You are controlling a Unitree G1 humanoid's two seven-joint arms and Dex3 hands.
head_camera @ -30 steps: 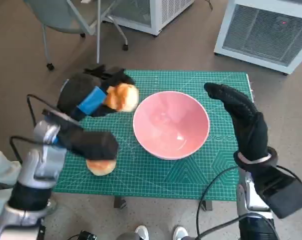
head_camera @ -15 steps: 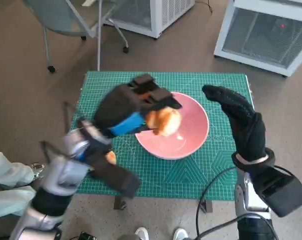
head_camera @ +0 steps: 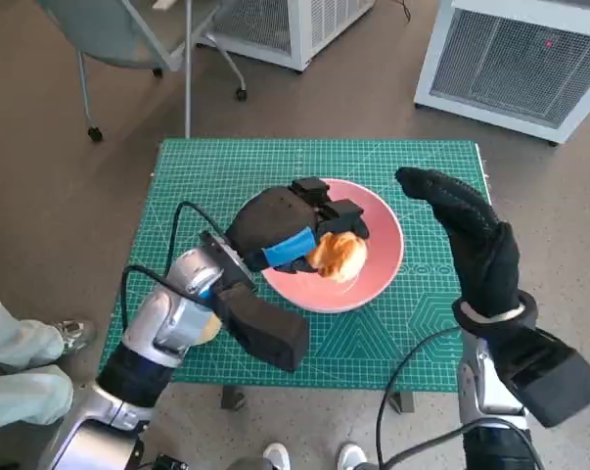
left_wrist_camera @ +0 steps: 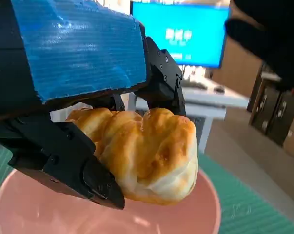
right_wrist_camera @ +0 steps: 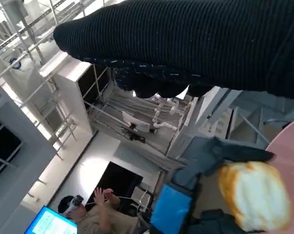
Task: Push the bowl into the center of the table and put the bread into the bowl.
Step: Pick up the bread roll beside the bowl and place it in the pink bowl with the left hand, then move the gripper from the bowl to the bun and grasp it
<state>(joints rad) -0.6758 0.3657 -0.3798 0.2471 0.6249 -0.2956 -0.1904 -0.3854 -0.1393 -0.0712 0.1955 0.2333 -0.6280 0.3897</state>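
The table (head_camera: 206, 166), covered by a green cutting mat, has bare mat along its far edge and left side. The pink bowl (head_camera: 383, 264) sits slightly right of the table's middle, well in from every edge. The right hand (head_camera: 468, 238), gloved, is raised beside the bowl's right rim with fingers extended, holding nothing. The left hand (head_camera: 287, 230) hovers over the bowl's left half and grips the bread (head_camera: 338, 256) between its black fingers (left_wrist_camera: 71, 163); the bread hangs above the bowl's interior, its long axis roughly across the fingers. A second bread piece (head_camera: 205, 327) lies near the table's near-left edge, mostly hidden by the left forearm.
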